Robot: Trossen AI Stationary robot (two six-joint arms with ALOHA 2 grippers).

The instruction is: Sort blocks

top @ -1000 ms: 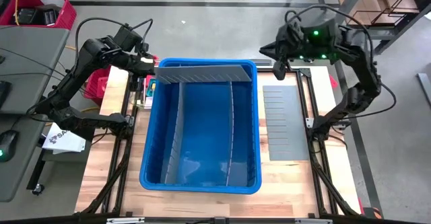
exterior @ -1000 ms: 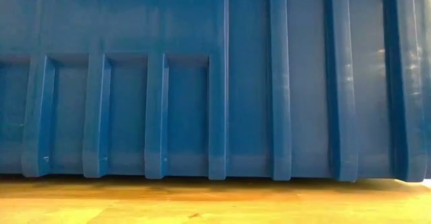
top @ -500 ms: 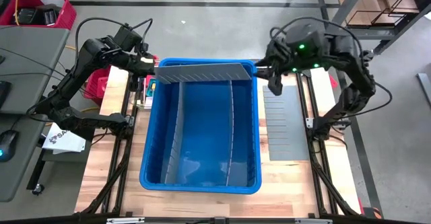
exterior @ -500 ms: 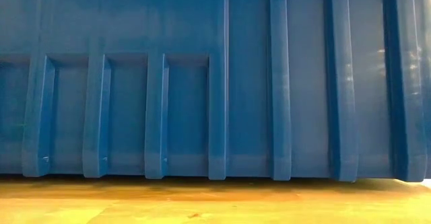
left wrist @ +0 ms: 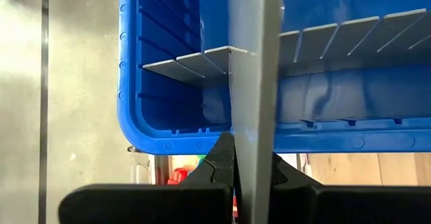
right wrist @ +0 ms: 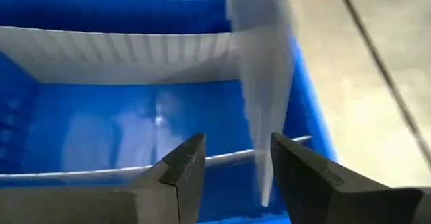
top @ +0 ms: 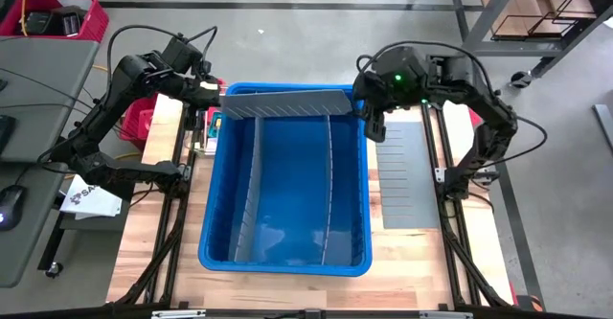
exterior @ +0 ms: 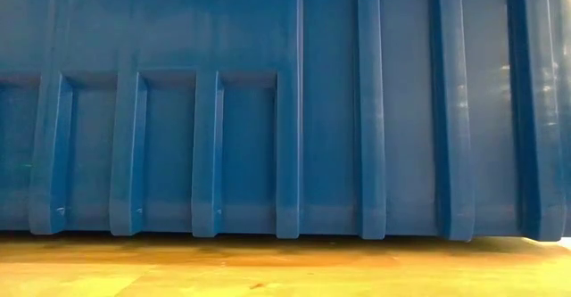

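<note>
Still bin set-up: the left gripper [left wrist: 236, 177] pinches the thin grey divider panel [top: 287, 103] across the blue plastic bin's [top: 215, 223] far end, the right gripper [right wrist: 232, 163] gapes at its right tip (blocks [left wrist: 178, 177] barely visible left of the bin), needing closure next.

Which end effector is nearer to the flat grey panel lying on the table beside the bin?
Right. The right end effector hovers at the bin's far right corner, just beyond the flat grey panel. The left end effector is across the bin, clamping the crosswise divider.
</note>
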